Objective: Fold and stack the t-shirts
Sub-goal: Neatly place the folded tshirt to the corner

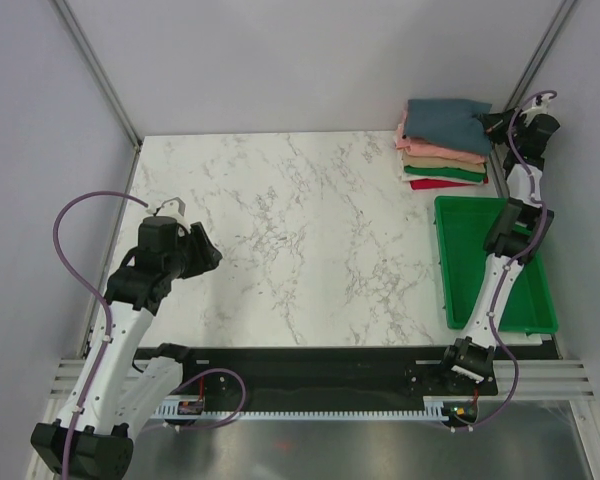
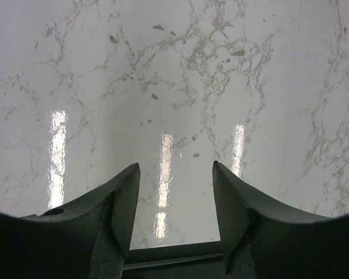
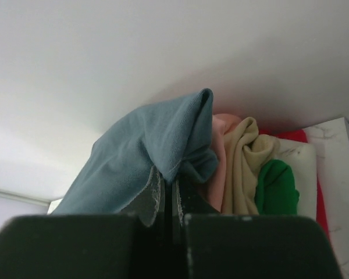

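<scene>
The slate-blue t-shirt (image 1: 448, 122) lies folded on top of the stack at the far right corner of the counter (image 1: 300, 230). Just in front of the stack sits a green tray (image 1: 465, 250). The right fingers (image 3: 154, 197) are pressed together on a fold of the blue cloth at the shirt's right edge. The left fingers (image 2: 119, 203) stand wide over bare marble on the left side of the counter, with nothing between them.

The shirt looks light, limp and thin. A pinch on a single layer would probably drag the fold open rather than move the whole bundle. A safer hold is likely on the doubled edge, through all the layers, with any pull kept low and slow so the shirts beneath do not slide.

The right wrist view shows the pinch itself. It also shows the rounded folded edges of the salmon-pink t-shirt (image 3: 221, 145), the tan t-shirt (image 3: 241, 157), the green t-shirt (image 3: 276, 186) and the red t-shirt (image 3: 321, 197). The top view shows the contact at the shirt's right edge. It also shows the order of the pile, with red at the bottom, and how well apart the two arms are.
</scene>
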Controlling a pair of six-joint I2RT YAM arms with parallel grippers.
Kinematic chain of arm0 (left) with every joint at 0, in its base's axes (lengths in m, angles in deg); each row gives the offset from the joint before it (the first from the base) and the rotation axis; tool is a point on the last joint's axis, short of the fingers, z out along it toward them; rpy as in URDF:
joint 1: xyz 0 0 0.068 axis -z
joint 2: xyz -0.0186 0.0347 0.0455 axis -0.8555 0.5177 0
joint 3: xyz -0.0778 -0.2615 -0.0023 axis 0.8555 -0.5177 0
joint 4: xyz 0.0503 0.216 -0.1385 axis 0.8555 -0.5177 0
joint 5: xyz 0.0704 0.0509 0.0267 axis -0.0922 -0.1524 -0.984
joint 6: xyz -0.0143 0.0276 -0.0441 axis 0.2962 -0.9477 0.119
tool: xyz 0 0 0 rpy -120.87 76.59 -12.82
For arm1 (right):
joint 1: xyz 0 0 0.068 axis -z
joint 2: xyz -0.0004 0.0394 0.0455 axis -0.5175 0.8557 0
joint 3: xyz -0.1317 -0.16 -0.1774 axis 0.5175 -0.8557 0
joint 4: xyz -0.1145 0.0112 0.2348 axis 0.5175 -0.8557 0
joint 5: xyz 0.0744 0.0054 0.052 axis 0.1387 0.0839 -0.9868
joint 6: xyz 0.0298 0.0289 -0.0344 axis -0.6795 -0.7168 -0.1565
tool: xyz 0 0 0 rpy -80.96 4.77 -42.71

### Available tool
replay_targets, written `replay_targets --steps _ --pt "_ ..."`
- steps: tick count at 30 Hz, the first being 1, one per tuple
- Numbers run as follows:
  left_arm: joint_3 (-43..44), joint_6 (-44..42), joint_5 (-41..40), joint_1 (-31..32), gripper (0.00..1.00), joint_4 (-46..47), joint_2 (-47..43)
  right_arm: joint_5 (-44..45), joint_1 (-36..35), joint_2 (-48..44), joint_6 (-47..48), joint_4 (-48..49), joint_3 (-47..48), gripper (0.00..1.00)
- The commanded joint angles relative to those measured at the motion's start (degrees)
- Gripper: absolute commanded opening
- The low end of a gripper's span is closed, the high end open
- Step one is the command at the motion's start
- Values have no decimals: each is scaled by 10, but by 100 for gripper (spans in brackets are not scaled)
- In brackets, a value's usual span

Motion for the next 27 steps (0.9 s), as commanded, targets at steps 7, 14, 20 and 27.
replay_targets --steps 7,14,20,27 --pt "1 4 -12 1 60 12 1 108 -7 2 24 67 18 12" --pt "0 3 -9 1 60 14 -6 99 5 -65 10 126 -86 53" --pt "0 0 -2 1 60 16 -17 68 37 -107 -75 176 -100 79" --pt "0 -3 5 1 60 19 -28 86 53 -222 -81 175 -169 98"
